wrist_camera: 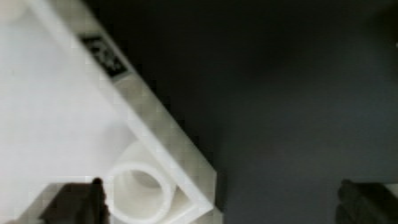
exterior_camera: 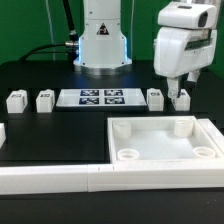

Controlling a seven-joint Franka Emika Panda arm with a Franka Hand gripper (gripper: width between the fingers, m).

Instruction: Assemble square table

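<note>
The square table's white top (exterior_camera: 160,150) lies rim-up at the front of the exterior view's right, with round sockets in its corners. Two short white legs (exterior_camera: 15,100) (exterior_camera: 44,100) stand at the left of the marker board, and two more (exterior_camera: 155,97) (exterior_camera: 183,100) at its right. My gripper (exterior_camera: 178,87) hangs open over the top's far edge, in front of the rightmost leg. In the wrist view the top's corner (wrist_camera: 63,130) shows a round socket (wrist_camera: 139,190) and a black-white tag (wrist_camera: 103,57). The gripper (wrist_camera: 222,205) holds nothing; one dark fingertip (wrist_camera: 71,205) lies over that corner.
The marker board (exterior_camera: 100,97) lies flat in the middle of the black table. A long white border bar (exterior_camera: 60,180) runs along the front, and another piece (exterior_camera: 3,133) sits at the exterior view's left edge. The arm's white base (exterior_camera: 100,40) stands behind.
</note>
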